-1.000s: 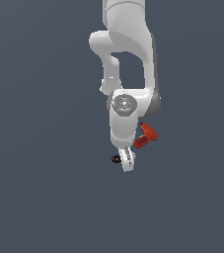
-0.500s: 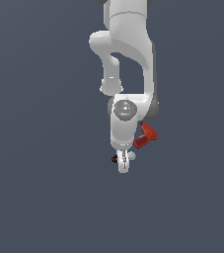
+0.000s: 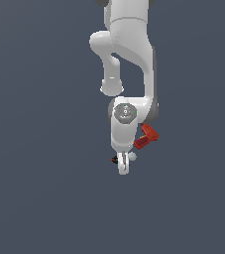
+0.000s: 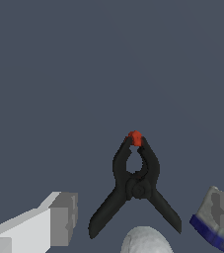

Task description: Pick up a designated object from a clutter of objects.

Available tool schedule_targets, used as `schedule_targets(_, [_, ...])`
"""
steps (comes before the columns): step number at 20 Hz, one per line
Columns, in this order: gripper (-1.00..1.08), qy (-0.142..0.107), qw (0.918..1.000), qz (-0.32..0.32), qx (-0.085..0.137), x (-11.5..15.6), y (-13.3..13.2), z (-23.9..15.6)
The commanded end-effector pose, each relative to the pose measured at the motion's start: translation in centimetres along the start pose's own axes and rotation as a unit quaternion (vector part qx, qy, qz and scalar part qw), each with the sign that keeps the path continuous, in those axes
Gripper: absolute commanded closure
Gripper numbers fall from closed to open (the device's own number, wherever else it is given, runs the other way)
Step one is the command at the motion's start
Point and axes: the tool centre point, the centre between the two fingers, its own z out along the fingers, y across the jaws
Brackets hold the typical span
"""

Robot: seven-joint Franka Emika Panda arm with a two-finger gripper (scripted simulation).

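Observation:
The designated object, a small black clamp (image 4: 134, 185) with two splayed prongs and a red-orange tip (image 4: 134, 138), lies on the dark grey floor. In the wrist view it sits between my two grey fingers (image 4: 59, 220), which stand wide apart on either side of it without touching. My gripper (image 4: 139, 216) is open and empty. In the exterior view the gripper (image 3: 123, 167) hangs low over the clutter, and the clamp (image 3: 115, 159) peeks out on the exterior view's left of it. The arm hides most of the clamp there.
A white ball (image 4: 145, 240) lies right beside the clamp's prongs and also shows in the exterior view (image 3: 132, 156). A red drill-shaped tool (image 3: 146, 136) lies behind the wrist on the exterior view's right. A blue edge (image 4: 205, 232) shows by one finger.
The gripper has moved lower and a little toward the exterior view's left, closer over the clamp. The objects have not moved.

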Motion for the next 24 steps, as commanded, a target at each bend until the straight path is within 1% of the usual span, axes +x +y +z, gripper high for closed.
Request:
schedule_targets(1, [-0.92, 0.0, 1.0, 0.001, -0.001, 0.0, 0.1, 1.1])
schedule_targets(6, [-0.92, 0.0, 1.0, 0.002, -0.001, 0.0, 0.1, 3.3])
schedule_targets(11, [-0.92, 0.0, 1.0, 0.002, 0.0, 0.0, 0.1, 4.1])
schedule_targets(12, [1.08, 0.0, 1.0, 0.002, 0.0, 0.0, 0.1, 4.1])
schedule_targets(24, [1.08, 0.0, 1.0, 0.002, 0.0, 0.1, 0.0, 3.9])
